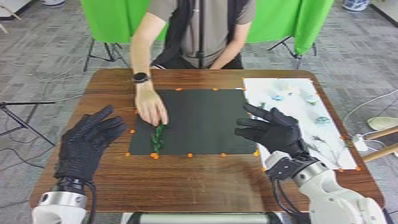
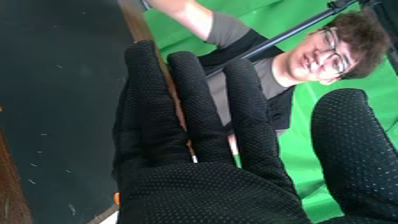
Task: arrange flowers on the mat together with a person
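At eight o'clock on the dark mat, as the head view has it: one green sprig, laid nearly upright in that view, with the person's hand at its twelve o'clock end; whether it is gripped, cannot tell. Off the mat at three o'clock: white sheet, bearing pale flowers and a thin-stemmed spray. Robot's right hand, between mat and sheet: wide, fingers extended, thumb set apart, nothing held. Robot's left hand, off the mat at nine o'clock: loosely open, empty. Step in hand, by judgement: the person's placing of a first stem, with the robot's own piece not yet picked. Next move, by judgement: right hand over the sheet towards three o'clock, lowered to one stem, a light pinch clear of the blooms, then back to the mat, avoiding the person's fingers.
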Robot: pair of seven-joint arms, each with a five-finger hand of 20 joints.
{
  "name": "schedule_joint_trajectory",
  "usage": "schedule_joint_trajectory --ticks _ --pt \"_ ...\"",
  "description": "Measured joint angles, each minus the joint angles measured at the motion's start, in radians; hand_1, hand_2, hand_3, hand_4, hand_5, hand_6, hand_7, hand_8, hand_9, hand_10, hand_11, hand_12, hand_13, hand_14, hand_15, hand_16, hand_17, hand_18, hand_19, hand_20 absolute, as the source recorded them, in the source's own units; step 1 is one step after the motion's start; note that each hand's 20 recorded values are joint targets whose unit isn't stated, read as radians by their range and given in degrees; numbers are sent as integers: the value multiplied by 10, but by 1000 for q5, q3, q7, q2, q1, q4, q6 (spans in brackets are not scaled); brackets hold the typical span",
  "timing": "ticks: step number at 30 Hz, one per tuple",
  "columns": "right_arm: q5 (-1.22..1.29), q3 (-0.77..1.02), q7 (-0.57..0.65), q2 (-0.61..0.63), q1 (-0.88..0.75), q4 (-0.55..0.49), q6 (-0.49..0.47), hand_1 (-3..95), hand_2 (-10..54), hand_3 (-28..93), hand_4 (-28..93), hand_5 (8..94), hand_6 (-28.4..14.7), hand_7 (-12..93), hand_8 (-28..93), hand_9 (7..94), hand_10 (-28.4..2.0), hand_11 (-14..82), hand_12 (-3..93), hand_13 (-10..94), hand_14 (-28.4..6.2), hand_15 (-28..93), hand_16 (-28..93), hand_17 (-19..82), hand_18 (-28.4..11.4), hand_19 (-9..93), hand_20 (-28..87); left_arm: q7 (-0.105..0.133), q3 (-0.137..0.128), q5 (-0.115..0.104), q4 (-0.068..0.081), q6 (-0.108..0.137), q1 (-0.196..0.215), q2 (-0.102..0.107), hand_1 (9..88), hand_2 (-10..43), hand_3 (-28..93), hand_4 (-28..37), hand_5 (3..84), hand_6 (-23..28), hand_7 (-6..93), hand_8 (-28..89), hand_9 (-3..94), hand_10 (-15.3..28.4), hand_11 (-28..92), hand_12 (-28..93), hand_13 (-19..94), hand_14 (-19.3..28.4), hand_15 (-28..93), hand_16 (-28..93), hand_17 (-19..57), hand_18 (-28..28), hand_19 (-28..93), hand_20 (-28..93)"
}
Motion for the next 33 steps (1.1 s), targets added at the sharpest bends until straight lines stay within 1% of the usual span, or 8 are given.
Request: schedule_joint_trajectory --ticks 20,25,28,30,33 --pt "2 11 -8 1 -5 -4 8 137 158 847 -283 509 -25 124 -127 545 -200 156 111 438 -222 423 78 66 -189 539 155 -4 0 -1 -1 0 2 1 235 125 745 -269 428 141 105 -84 410 255 320 100 311 284 569 -146 -26 282 780 -283" --pt "-44 26 -41 8 -8 -17 29 145 151 849 -282 508 -26 125 -127 552 -203 167 114 456 -218 466 81 67 -190 543 157 -4 0 -1 -2 1 2 1 234 126 745 -268 429 141 104 -84 410 255 322 100 311 284 570 -146 -26 282 781 -283" --pt "-158 25 -91 31 -16 -39 96 156 141 854 -282 507 -26 125 -128 562 -205 180 116 469 -217 494 75 74 -193 552 158 -4 -1 -1 -2 2 2 0 235 126 743 -269 429 141 104 -84 410 255 322 101 311 284 569 -146 -26 282 781 -283" --pt "-251 20 -116 57 -24 -59 177 163 134 855 -282 504 -25 127 -128 571 -205 189 118 484 -216 513 73 81 -194 558 158 -4 -1 -1 -4 2 3 0 235 126 744 -269 429 141 105 -84 410 255 322 101 312 284 569 -146 -26 283 782 -283" --pt "-354 11 -122 102 -36 -81 313 178 121 854 -281 500 -23 131 -129 587 -208 203 118 500 -212 528 66 90 -195 568 157 -4 -2 -1 -4 2 4 0 235 126 744 -269 428 140 105 -84 410 255 321 100 311 284 570 -146 -26 282 781 -283"
